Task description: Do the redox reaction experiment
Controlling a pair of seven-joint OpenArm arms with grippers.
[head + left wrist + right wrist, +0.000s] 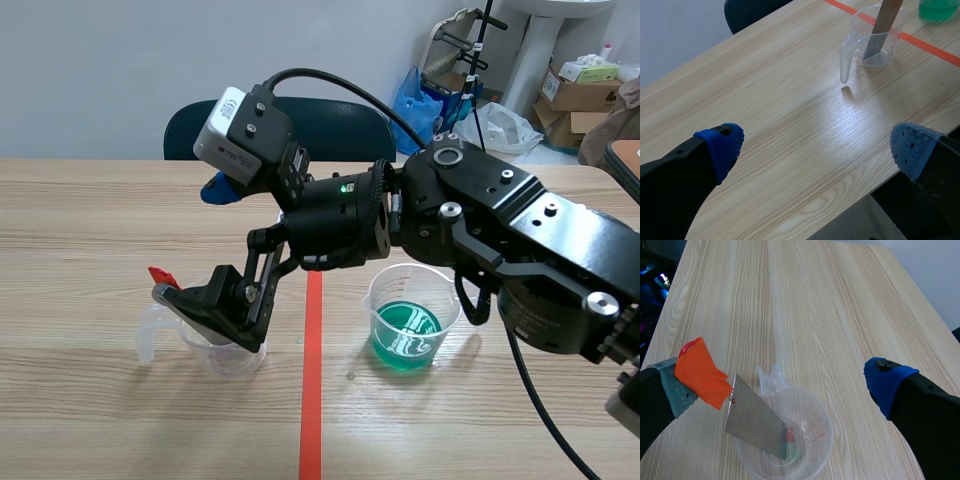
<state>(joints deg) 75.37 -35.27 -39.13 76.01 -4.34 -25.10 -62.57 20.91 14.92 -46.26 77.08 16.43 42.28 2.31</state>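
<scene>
My right gripper (784,387), spread wide above the clear beaker (810,442) left of the tape line (312,380); the orange-tagged metal strip (752,420) leans inside. My left gripper (817,149) wide, empty; green beaker (410,320) right of the line.

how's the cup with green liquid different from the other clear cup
The green cup holds green liquid; the other cup shows no green pool. A metal strip with an orange tag leans in the other cup; nothing stands in the green cup. The right gripper is open at the other cup, not at the green cup. Both are clear plastic measuring cups, upright on the table.
</scene>
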